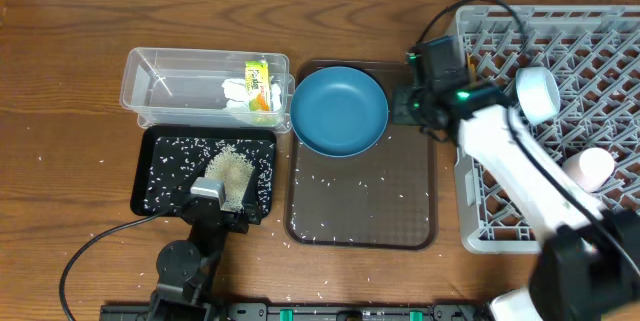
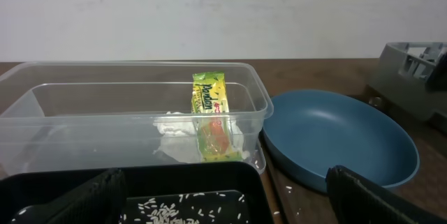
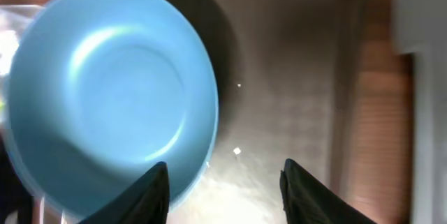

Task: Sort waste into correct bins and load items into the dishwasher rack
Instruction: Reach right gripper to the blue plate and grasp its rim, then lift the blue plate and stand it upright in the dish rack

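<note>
Right now the blue plate (image 1: 339, 111) sits in the brown serving tray's (image 1: 405, 206) far-left corner, its rim just beside the clear tub (image 1: 150, 86). Rice grains (image 1: 330, 186) are scattered nearer. The right gripper (image 3: 227, 192) is spread wide at the plate's right edge, gripping nothing. The left gripper (image 2: 223, 203) is spread wide over the black tray (image 1: 150, 166), holding nothing. The snack wrapper (image 2: 209, 112) lies in the tub.

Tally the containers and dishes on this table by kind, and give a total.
bins: 2 (clear tub, black tray)
serving tray: 1
rack: 1
plate: 1
cups: 2 (white cup, pink cup)
Total: 7
</note>
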Controlling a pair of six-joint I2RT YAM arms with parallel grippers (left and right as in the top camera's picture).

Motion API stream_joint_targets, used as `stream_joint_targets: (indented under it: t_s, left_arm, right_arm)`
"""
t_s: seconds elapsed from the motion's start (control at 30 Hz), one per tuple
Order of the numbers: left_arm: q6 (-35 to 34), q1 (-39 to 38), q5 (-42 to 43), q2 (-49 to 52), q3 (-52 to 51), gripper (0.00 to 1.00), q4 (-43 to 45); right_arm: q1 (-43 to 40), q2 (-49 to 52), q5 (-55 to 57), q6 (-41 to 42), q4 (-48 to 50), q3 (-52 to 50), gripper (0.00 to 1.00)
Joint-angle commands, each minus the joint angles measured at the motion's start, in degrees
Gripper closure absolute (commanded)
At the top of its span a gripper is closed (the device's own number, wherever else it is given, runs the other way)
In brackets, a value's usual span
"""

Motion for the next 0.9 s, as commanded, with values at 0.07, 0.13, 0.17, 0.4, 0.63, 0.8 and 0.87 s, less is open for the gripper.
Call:
stream_joint_targets:
  t_s: [0.07,0.13,0.17,0.4,0.63,0.8,0.87]
  left_arm:
    - [0.79,0.42,-0.72,-0.31,-1.18,0.07,-1.62]
    - [0.79,0.42,-0.72,-0.31,-1.18,0.06,-1.62]
    - [0.79,0.42,-0.72,-0.31,-1.18,0.06,-1.62]
    - [0.79,0.42,-0.72,-0.31,-1.18,0.07,-1.62]
    - [0.79,0.42,-0.72,-0.31,-1.18,0.06,-1.62]
    - [0.79,0.42,-0.72,-0.31,-1.18,0.06,-1.62]
    - [0.79,0.42,-0.72,-0.31,-1.18,0.06,-1.62]
  right_arm:
    - [1.53,7.91,-2.4,8.83,3.43,-0.5,0.51]
    - [1.53,9.88,-2.34,11.04,4.46,-0.5,0.51]
    - [1.53,10.84,-2.34,11.5,5.07,-0.5,0.55]
    - [-0.02,10.49,-2.27,10.4,5.68,-0.31,0.99]
    - [-5.62,-4.07,4.46,-0.52,4.09,-0.31,0.99]
    - [-5.81,-17.31,28.5,-11.85,3.85,-0.31,0.99]
    - [-6.14,-21.46,45.57,-14.62,4.02,-0.31,0.99]
